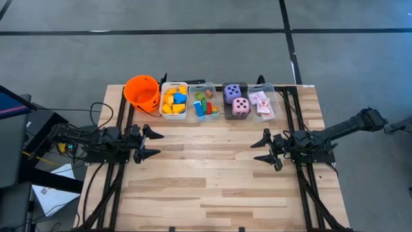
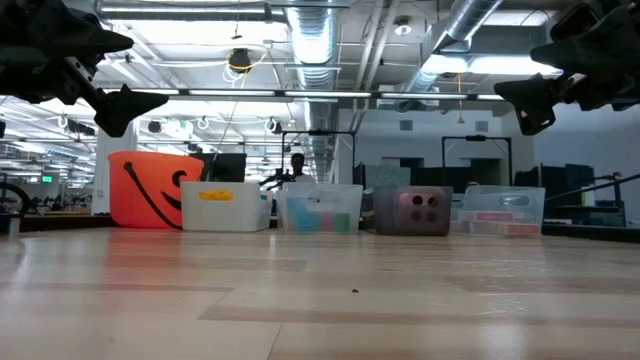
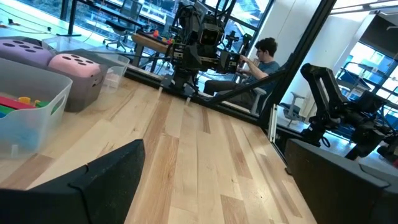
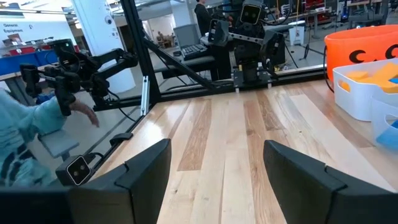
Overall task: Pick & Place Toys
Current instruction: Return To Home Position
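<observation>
An orange bucket (image 1: 141,91) stands near the far left corner of the bench (image 1: 212,187), with four plastic bins (image 2: 320,210) lined up beside it along the far edge. A person (image 3: 262,57) sits beyond.
</observation>
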Controlling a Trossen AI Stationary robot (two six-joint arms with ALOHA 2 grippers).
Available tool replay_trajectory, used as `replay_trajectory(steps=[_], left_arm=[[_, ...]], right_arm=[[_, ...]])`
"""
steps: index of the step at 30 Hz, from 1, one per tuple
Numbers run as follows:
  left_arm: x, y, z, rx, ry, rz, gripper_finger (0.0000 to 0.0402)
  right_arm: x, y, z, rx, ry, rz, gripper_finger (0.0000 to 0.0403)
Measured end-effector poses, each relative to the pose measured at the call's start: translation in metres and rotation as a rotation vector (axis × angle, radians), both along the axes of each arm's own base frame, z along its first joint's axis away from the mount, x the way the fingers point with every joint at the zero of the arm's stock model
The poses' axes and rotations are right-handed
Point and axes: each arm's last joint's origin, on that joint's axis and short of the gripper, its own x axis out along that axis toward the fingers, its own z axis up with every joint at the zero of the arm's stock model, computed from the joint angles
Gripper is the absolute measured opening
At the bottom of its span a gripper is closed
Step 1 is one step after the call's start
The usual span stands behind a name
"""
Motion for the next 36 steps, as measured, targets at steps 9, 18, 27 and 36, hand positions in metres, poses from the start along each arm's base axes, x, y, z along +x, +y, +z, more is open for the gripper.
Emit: replay_trajectory(steps=[9, 18, 27, 36], left_arm=[[0.0, 0.0, 0.0, 0.0, -0.001, 0.001, 0.0382], [0.0, 0.0, 0.0001, 0.0, -0.002, 0.001, 0.0385], [0.0, 0.0, 0.0, 0.0, -0.002, 0.001, 0.0379], [0.0, 0.0, -0.0001, -0.001, -0.001, 0.001, 0.0379]], right_arm=[[0.0, 0.0, -0.0002, 0.0, 0.001, -0.001, 0.0249], [-0.0001, 0.0, -0.0005, 0.0, 0.002, -0.001, 0.0249], [-0.0001, 0.0, -0.0006, 0.0, 0.002, -0.001, 0.0249], [-0.0001, 0.0, -0.0006, 0.0, 0.002, -0.001, 0.0249]])
